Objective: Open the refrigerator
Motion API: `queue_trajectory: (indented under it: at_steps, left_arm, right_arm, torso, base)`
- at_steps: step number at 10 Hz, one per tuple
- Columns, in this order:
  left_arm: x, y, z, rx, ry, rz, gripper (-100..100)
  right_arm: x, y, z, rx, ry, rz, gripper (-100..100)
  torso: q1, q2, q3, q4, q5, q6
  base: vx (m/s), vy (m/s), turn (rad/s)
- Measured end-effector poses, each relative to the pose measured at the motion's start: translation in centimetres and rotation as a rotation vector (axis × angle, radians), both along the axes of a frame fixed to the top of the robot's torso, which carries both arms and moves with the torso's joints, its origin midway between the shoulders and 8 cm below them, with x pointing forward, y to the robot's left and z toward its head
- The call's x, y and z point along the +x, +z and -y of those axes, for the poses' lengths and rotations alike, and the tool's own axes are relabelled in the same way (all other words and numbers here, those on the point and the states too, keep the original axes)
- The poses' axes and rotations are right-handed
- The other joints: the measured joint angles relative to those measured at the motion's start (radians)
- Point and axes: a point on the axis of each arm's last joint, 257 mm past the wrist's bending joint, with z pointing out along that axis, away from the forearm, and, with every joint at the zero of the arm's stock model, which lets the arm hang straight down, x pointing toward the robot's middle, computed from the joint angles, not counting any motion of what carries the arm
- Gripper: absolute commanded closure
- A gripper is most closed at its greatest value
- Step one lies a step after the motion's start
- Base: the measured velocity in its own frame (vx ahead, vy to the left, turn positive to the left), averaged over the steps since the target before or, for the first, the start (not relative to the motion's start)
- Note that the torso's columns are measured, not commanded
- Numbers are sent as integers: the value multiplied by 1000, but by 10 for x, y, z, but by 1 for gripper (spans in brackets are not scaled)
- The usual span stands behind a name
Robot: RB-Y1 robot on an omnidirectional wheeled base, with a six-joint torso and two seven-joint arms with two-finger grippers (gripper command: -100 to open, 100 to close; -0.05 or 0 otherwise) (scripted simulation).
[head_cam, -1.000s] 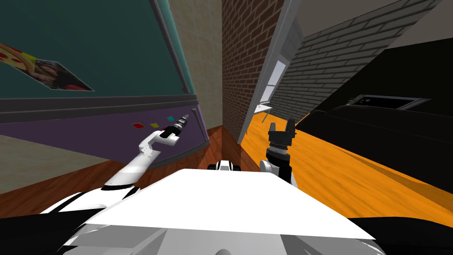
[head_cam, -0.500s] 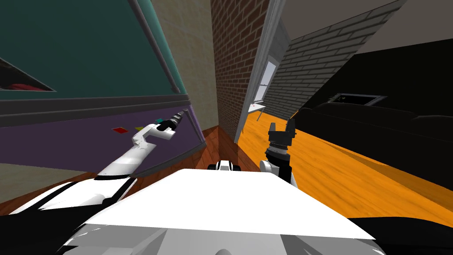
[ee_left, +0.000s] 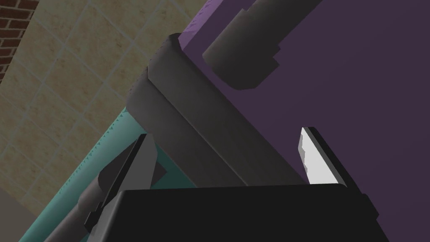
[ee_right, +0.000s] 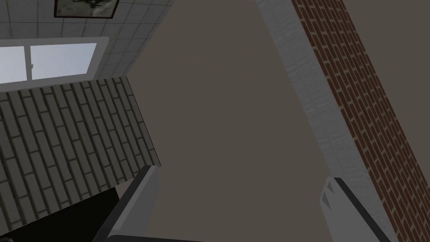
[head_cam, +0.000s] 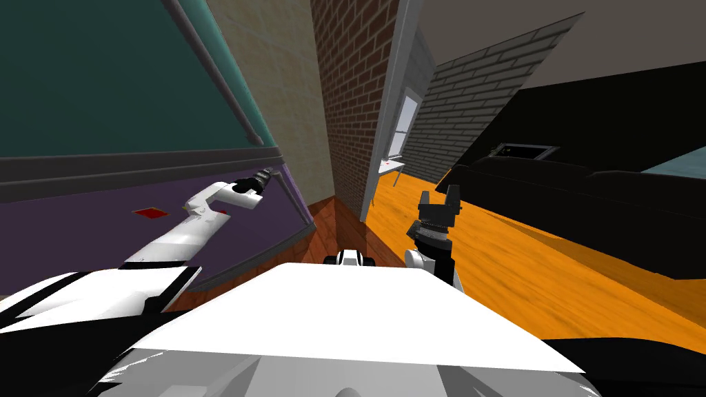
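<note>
The refrigerator has a teal upper door (head_cam: pixel 103 76), a purple lower door (head_cam: pixel 89 214) and a grey band (head_cam: pixel 138 169) between them. Thin grey handles run along the right edges of the doors; the purple door's handle (head_cam: pixel 293 196) starts just below the band. My left gripper (head_cam: pixel 267 179) is at that handle's top end, open. In the left wrist view the grey band (ee_left: pixel 210 126) passes between the left gripper's (ee_left: pixel 226 164) fingers (ee_left: pixel 313 157), and the purple door's handle end (ee_left: pixel 243 54) lies just beyond. My right gripper (head_cam: pixel 436 200) is raised in front of my chest, open and holding nothing.
A tan tiled wall (head_cam: pixel 276 83) and a brick wall (head_cam: pixel 351 89) stand right of the refrigerator. An orange wood floor (head_cam: pixel 524 269) leads through a doorway to a small white table (head_cam: pixel 389 167). A black area (head_cam: pixel 620 158) lies at the right.
The whole head picture has slid left, so I have turned or moved. The left arm swung along and its gripper stays at the top of the purple door's handle. The right arm holds its pose.
</note>
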Motion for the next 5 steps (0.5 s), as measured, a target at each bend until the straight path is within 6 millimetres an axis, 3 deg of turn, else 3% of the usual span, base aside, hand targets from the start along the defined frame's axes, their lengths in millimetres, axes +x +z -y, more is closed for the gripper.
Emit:
queue_trajectory:
  at_steps: [5]
  left_arm:
    - [-11, 54, -71, 44, 177, -12, -100]
  right_arm:
    - [0, 0, 0, 0, 0, 0, 0]
  torso:
    - [1, 0, 0, 0, 0, -1]
  base:
    - [16, -48, -124]
